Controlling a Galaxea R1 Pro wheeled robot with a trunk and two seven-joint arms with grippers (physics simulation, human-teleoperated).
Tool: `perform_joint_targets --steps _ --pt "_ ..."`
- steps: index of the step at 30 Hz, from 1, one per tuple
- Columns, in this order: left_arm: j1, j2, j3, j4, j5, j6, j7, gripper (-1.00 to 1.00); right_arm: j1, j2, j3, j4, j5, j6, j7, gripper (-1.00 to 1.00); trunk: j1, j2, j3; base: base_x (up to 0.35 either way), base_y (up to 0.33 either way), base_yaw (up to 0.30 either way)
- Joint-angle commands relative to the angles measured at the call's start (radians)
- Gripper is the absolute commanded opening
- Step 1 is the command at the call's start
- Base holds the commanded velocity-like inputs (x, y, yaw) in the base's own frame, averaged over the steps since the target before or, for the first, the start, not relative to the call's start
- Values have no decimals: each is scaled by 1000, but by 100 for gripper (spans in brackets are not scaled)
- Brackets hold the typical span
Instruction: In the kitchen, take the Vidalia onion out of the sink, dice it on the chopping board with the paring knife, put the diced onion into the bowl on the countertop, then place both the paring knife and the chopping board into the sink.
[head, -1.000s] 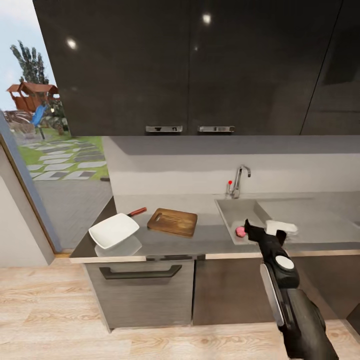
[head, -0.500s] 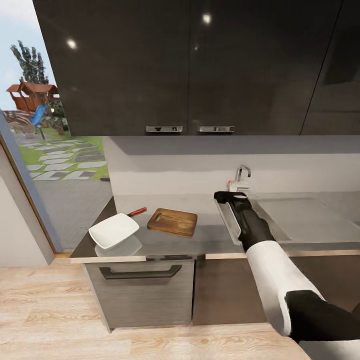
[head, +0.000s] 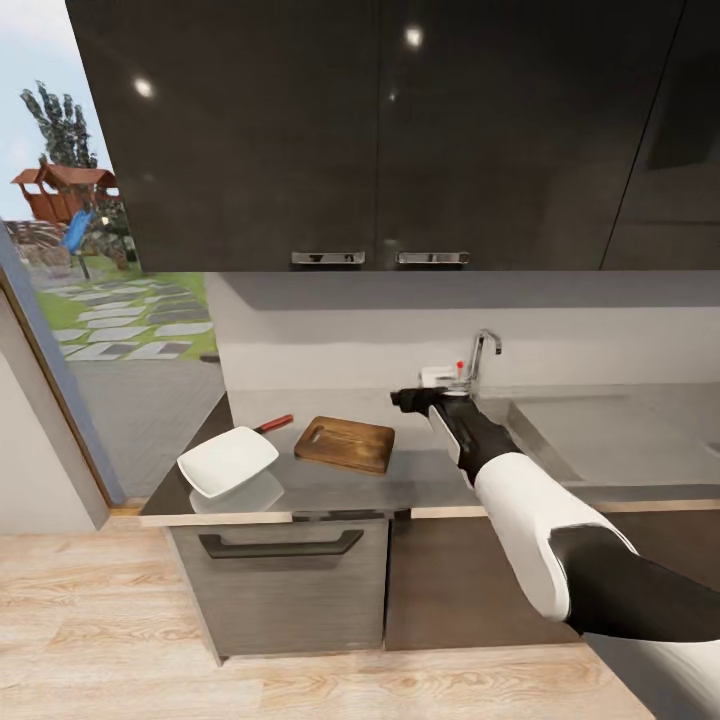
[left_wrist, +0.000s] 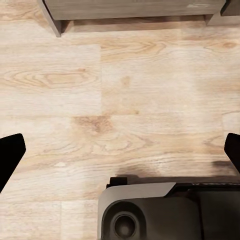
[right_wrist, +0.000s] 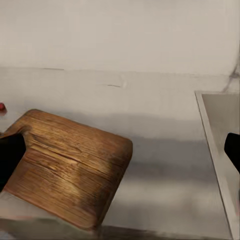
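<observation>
My right gripper (head: 412, 398) hovers over the countertop (head: 420, 475) between the chopping board (head: 345, 443) and the sink, whose drainboard (head: 610, 430) and chrome tap (head: 481, 358) show beyond my forearm. In the right wrist view the gripper (right_wrist: 120, 155) is open and holds nothing; the board (right_wrist: 70, 170) lies just ahead and the sink's edge (right_wrist: 220, 130) is beside it. The onion is hidden. The white bowl (head: 228, 461) sits left of the board, and the paring knife (head: 273, 423) lies behind the bowl. My left gripper (left_wrist: 120, 150) hangs open over the wooden floor.
Dark wall cabinets (head: 380, 130) hang low over the counter. A drawer front with a handle (head: 280, 545) sits under the bowl. A large window (head: 100, 300) bounds the left. My own base (left_wrist: 170, 210) shows under the left gripper.
My right arm has swung left from the sink basin to the counter beside the board. The pink onion, seen in the basin one second ago, is now covered by my forearm.
</observation>
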Motion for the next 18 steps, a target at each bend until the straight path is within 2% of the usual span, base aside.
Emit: perform_joint_targets --steps 1,4,7,18 --pt "0 5 1 -2 0 -2 0 100 -1 -2 3 76 16 -64 20 100 1 -2 -2 0 0 24" --pt "0 8 1 -4 0 -2 0 100 -1 -3 4 168 22 -110 28 100 1 -2 -3 2 0 140" --pt "0 9 2 -5 0 -2 0 100 -1 -3 4 214 23 -141 29 100 1 -2 -5 86 -56 251" --pt "0 15 3 -5 0 -2 0 100 -1 -2 5 240 22 -170 27 100 1 -2 -14 231 -176 258"
